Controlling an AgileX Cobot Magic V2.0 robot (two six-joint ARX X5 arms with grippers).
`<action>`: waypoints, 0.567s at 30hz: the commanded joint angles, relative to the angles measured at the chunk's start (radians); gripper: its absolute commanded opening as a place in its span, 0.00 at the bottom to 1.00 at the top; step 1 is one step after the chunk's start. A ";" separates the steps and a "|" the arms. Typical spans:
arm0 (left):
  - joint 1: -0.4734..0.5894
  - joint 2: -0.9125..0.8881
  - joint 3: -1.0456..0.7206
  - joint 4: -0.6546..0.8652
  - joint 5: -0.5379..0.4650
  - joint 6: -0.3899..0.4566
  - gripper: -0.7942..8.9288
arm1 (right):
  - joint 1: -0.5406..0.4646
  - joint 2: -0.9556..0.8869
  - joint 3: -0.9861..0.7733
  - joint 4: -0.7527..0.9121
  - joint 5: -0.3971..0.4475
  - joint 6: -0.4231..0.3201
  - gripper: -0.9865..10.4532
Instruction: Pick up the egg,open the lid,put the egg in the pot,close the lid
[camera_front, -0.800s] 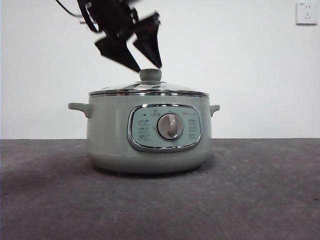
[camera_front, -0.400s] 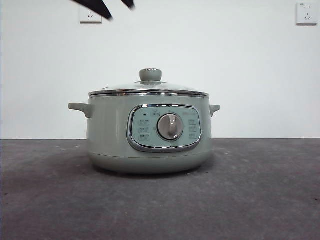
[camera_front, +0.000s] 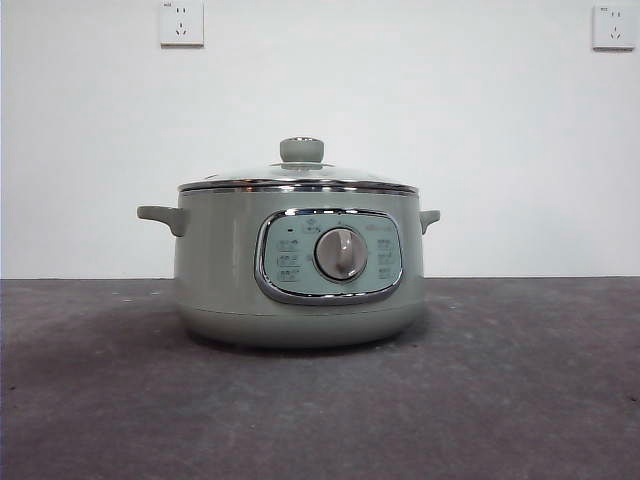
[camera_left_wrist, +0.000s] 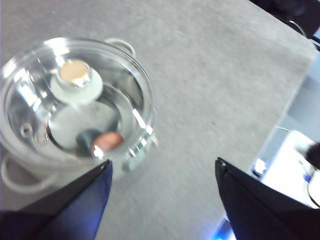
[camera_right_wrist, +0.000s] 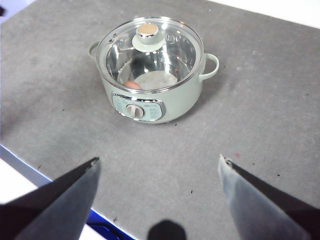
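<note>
Inside the lidded pot (camera_right_wrist: 150, 102) lies the egg (camera_left_wrist: 107, 142).

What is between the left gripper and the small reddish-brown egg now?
The clear-glass lid with its pale green knob sits closed on the sage-green pot, covering the egg inside. The left gripper is open, apart from the pot.

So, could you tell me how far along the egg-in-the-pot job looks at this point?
It looks finished. The egg lies inside the pot, seen through the glass lid, which sits closed on the rim. Nothing is in hand: the left gripper and right gripper are both open, empty and away from the pot. No step seems left.
</note>
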 joint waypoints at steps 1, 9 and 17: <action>-0.001 -0.014 0.003 -0.034 0.005 -0.007 0.44 | 0.001 0.012 -0.007 -0.024 0.003 0.000 0.44; -0.001 -0.018 0.003 -0.096 0.005 -0.001 0.36 | 0.001 0.040 -0.007 -0.024 0.003 0.000 0.25; -0.001 -0.018 0.003 -0.100 0.004 0.003 0.07 | 0.001 0.050 -0.008 -0.024 0.003 0.000 0.08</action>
